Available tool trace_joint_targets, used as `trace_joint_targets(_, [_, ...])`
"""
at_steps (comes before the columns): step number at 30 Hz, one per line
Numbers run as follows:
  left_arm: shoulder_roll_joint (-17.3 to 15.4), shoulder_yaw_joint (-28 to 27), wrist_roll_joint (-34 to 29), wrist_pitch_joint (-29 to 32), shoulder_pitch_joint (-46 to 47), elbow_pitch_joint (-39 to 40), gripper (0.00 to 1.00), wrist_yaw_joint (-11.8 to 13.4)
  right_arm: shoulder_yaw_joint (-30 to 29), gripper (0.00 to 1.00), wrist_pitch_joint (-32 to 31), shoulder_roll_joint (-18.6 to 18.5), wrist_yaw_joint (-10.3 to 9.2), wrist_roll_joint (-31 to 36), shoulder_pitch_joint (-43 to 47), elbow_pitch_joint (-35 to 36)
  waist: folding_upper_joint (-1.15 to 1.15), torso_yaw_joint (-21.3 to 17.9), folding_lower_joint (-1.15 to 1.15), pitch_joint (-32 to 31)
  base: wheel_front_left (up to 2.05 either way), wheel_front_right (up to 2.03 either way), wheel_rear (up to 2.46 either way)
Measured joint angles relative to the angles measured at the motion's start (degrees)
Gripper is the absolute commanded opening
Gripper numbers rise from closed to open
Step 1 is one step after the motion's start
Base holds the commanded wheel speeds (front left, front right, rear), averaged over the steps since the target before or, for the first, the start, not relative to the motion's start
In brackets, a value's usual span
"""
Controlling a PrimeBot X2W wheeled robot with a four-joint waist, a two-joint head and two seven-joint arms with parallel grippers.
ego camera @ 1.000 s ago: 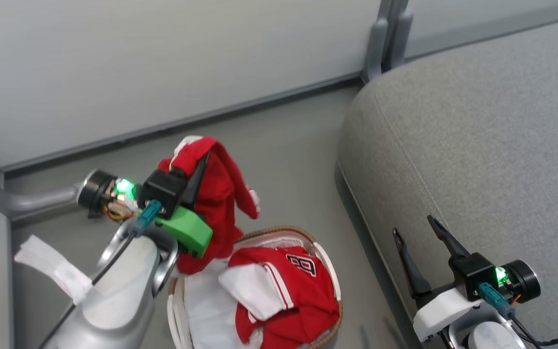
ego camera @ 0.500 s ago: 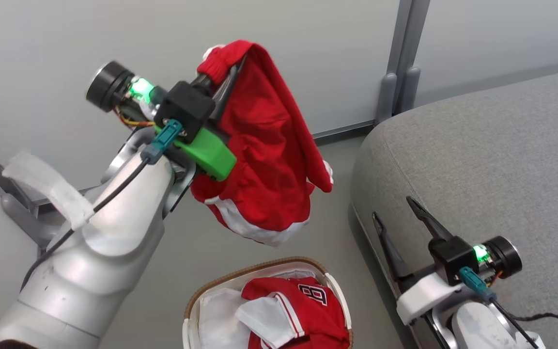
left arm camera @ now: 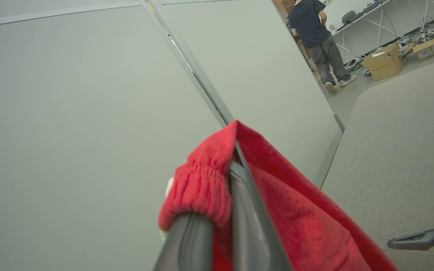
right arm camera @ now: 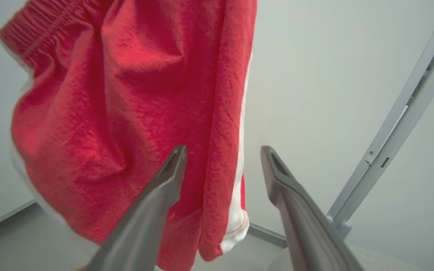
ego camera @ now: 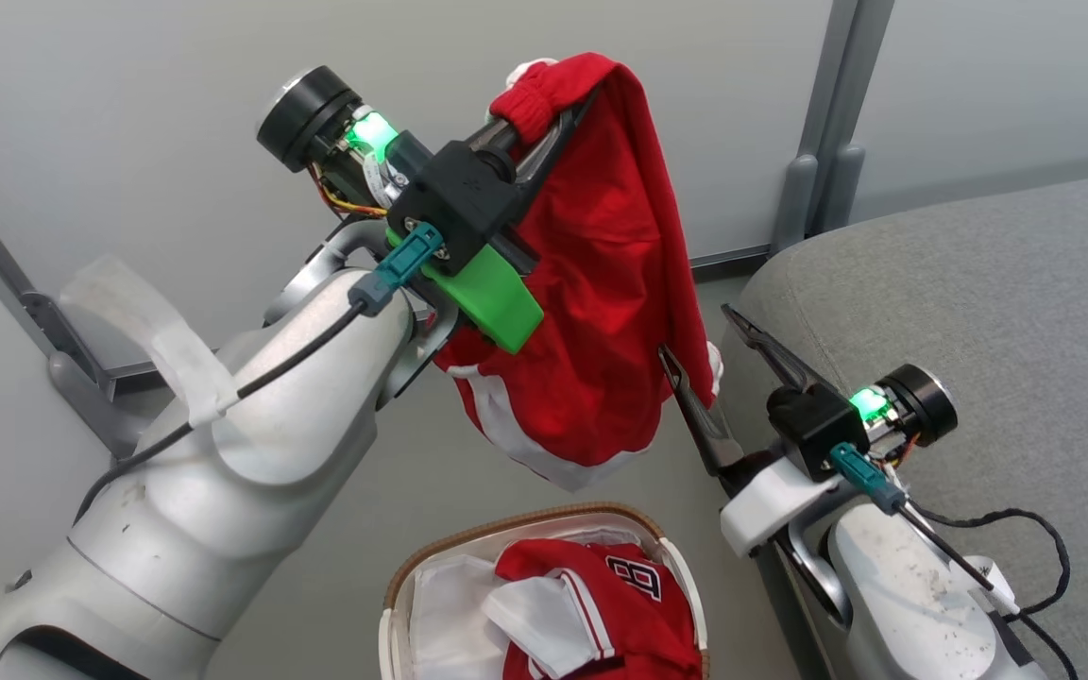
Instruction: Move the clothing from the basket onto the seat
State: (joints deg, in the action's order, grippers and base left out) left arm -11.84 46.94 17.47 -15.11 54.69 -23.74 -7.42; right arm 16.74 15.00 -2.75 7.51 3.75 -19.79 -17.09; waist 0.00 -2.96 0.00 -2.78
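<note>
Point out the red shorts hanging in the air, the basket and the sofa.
red shorts [ego camera: 601, 312], head view, middle of the hanging fabric
basket [ego camera: 468, 535], head view, brown woven rim at the back
sofa [ego camera: 978, 283], head view, bare grey top surface

— Left arm?
— I see it raised high, elbow bent; left gripper [ego camera: 549, 121] clamped on the red garment [ego camera: 601, 312].
— And the right?
— Lower; right gripper [ego camera: 695, 332] has its fingers spread apart, angled up toward the left arm.

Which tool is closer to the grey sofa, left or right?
Right. The right tool sits open at the rounded edge of the sofa; the left tool is raised off to its side, shut on the red shorts.
</note>
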Motion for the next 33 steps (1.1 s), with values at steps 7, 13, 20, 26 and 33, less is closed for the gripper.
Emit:
trace_joint_targets(7, [-0.44, 2.50, 0.78, 0.01, 0.09, 3.64, 0.00, -0.07, -1.36, 1.00, 0.00, -0.02, 0.00, 2.70, -4.80, -4.81, 0.00, 2.24, 0.00, -0.02, 0.00, 0.00, 0.00])
trace_joint_targets(13, [-0.89, 3.16, 1.69, 0.16, -0.20, 6.67, 0.00, -0.07, -1.85, 0.12, 0.00, -0.01, 0.00, 2.23, -7.21, -10.31, 0.00, 3.75, 0.00, -0.26, 0.00, 0.00, 0.00])
trace_joint_targets(20, [-2.26, 1.87, 3.91, 0.16, -3.57, 8.59, 0.00, 1.45, -1.96, 0.00, 0.00, -0.02, 0.00, 1.30, -8.58, -12.11, 0.00, 4.14, 0.00, -0.45, 0.00, 0.00, 0.00])
trace_joint_targets(26, [-3.09, -0.08, 6.91, 0.15, -8.25, 8.78, 0.00, 3.04, -2.25, 0.00, 0.00, -0.01, 0.00, 1.31, -8.98, -12.17, 0.00, 3.93, 0.00, -0.66, 0.00, 0.00, 0.00])
trace_joint_targets(33, [-1.88, -3.77, 11.10, 0.08, -17.52, 8.91, 0.78, 4.47, -5.32, 0.00, 0.00, -0.01, 0.00, 3.14, -9.12, -10.54, 0.00, 3.89, 0.00, -0.80, 0.00, 0.00, 0.00])
